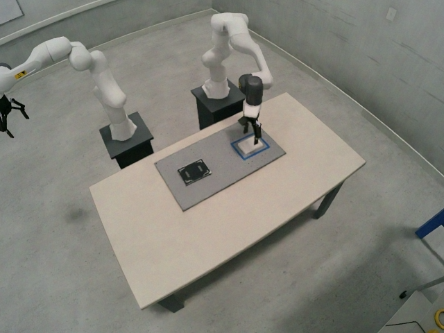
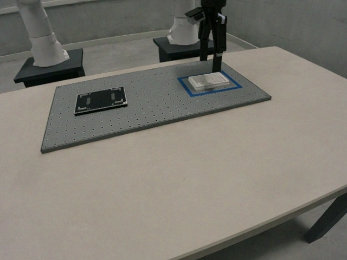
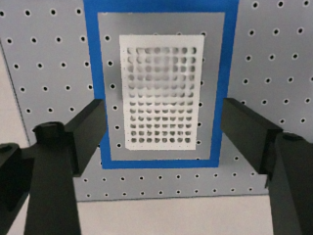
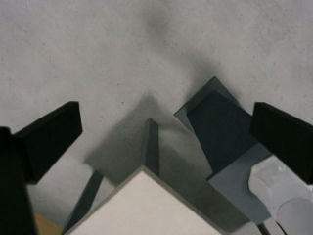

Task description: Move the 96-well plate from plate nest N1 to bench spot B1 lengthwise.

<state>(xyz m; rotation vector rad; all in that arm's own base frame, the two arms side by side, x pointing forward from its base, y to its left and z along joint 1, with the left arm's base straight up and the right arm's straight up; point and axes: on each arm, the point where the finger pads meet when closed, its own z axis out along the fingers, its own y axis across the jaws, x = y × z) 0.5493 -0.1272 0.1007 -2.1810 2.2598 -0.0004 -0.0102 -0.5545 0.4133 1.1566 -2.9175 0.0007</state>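
Note:
The white 96-well plate (image 1: pixel 247 146) (image 2: pixel 207 80) (image 3: pixel 162 98) lies flat inside the blue taped outline (image 1: pixel 257 152) (image 2: pixel 216 91) (image 3: pixel 95 59), its long side along the outline's long side. Grey board shows between plate and tape on all four sides in the left wrist view. My left gripper (image 1: pixel 250 137) (image 2: pixel 210 65) (image 3: pixel 163 114) is open and empty above the plate, its fingers out past the plate's two long sides. The black plate nest N1 (image 1: pixel 193 173) (image 2: pixel 101 101) holds nothing. My right gripper (image 1: pixel 19 127) (image 4: pixel 166 117) is open and empty, away from the table.
The grey perforated board (image 1: pixel 222 179) (image 2: pixel 156 111) carries both the nest and the outline. It lies on the beige table (image 1: pixel 215 229) (image 2: pixel 168 168). The arms stand on dark pedestals behind the table. The right wrist view shows floor and a table corner (image 4: pixel 142 211).

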